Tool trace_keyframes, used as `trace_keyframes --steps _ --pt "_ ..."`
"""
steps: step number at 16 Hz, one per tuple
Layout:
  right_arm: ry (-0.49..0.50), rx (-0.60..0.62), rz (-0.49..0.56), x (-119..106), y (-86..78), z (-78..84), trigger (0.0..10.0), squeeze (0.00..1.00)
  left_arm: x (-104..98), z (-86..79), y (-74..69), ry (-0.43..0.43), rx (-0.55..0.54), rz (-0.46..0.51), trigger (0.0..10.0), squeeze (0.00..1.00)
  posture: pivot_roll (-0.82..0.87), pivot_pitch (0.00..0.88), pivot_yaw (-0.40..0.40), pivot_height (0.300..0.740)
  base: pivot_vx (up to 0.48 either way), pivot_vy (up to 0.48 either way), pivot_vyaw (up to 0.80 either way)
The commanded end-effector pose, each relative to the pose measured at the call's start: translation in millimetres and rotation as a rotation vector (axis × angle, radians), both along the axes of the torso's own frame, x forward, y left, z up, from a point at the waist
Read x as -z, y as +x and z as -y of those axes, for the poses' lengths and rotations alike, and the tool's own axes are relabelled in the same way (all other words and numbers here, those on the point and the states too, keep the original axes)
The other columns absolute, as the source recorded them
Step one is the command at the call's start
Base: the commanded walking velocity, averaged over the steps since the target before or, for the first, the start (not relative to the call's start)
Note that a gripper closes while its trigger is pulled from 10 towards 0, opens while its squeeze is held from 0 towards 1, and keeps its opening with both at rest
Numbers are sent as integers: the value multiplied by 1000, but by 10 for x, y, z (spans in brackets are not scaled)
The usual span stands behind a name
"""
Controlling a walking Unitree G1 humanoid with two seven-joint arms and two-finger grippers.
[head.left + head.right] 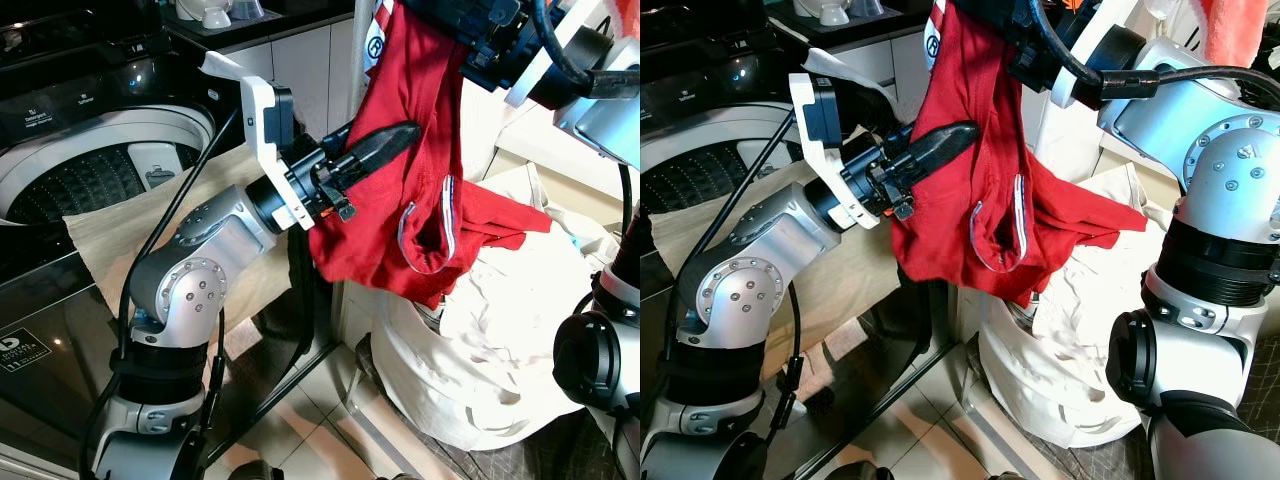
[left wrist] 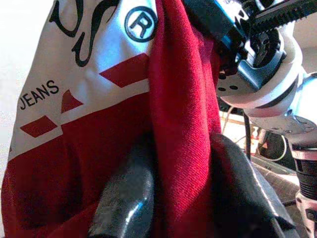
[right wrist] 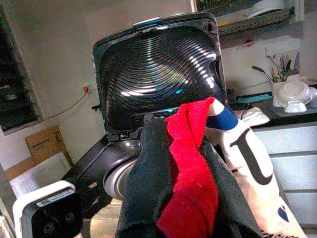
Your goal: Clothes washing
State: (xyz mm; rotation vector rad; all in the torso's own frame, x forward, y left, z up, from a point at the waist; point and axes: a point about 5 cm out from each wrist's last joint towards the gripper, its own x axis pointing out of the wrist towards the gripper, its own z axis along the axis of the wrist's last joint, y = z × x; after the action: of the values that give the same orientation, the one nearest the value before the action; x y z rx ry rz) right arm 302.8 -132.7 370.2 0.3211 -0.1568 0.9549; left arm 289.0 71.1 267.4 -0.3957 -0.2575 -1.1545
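a red garment (image 1: 400, 170) with a white printed panel is held up in the air between the two arms, above a white laundry bag (image 1: 470, 360) that stands on the tiled floor (image 1: 300, 420) beside the washing machine (image 1: 90, 170). the top of the garment is gripped by the right end effector (image 3: 185, 188), raised high at the upper right of the head views; in the right wrist view its two black fingers (image 3: 143, 188) are seen closed narrowly on a bunched fold of red and white cloth. the left end effector (image 1: 385, 145) is reached in from the left at mid height, and its fingers (image 2: 124, 198) are seen in the left wrist view pressed on either side of a vertical fold of the red fabric, so the cloth is held there too. the lower part of the garment, with a striped sleeve cuff (image 1: 425, 225), hangs down and touches the top of the bag. the machine's lid (image 3: 158, 74) is stood open, and the ribbed drum (image 1: 80, 180) is exposed to the left of the left arm. a beige cloth (image 1: 130, 240) is draped over the machine's front edge, behind the left arm's elbow. a dark desk (image 3: 277, 106) with white dishes (image 3: 292, 94) on it is seen beyond the machine.
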Motion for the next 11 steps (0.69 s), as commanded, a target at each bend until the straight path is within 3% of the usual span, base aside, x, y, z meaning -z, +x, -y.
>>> trace_keyframes --steps 1,2,3,4,6,9,11 --pt "7 -7 16 -21 -34 -2 0 0 -34 -11 -27 -8 28 10 0 0 -61 0 34 740 0 0 0" --pt "7 -6 16 -19 -35 -3 0 0 -40 -21 -12 -10 12 11 0 0 -61 0 35 740 0 0 0" --pt "-9 12 12 -3 -28 6 10000 267 -56 -39 22 -13 -19 14 0 0 -61 0 36 740 0 0 0" --pt "-6 -11 -3 30 -36 8 10000 1000 -77 -72 82 -9 -66 15 0 0 -60 0 39 740 0 0 0" --pt "-8 -12 -5 38 -41 9 10000 1000 -85 -88 103 -9 -80 16 0 0 -61 0 45 740 0 0 0" --pt "-6 8 -9 75 -66 60 10000 1000 -170 -192 252 -30 -203 20 0 0 -63 0 59 740 0 0 0" --pt "3 32 -3 77 -81 108 10000 1000 -186 -221 310 -11 -230 16 0 0 -64 0 72 740 0 0 0"
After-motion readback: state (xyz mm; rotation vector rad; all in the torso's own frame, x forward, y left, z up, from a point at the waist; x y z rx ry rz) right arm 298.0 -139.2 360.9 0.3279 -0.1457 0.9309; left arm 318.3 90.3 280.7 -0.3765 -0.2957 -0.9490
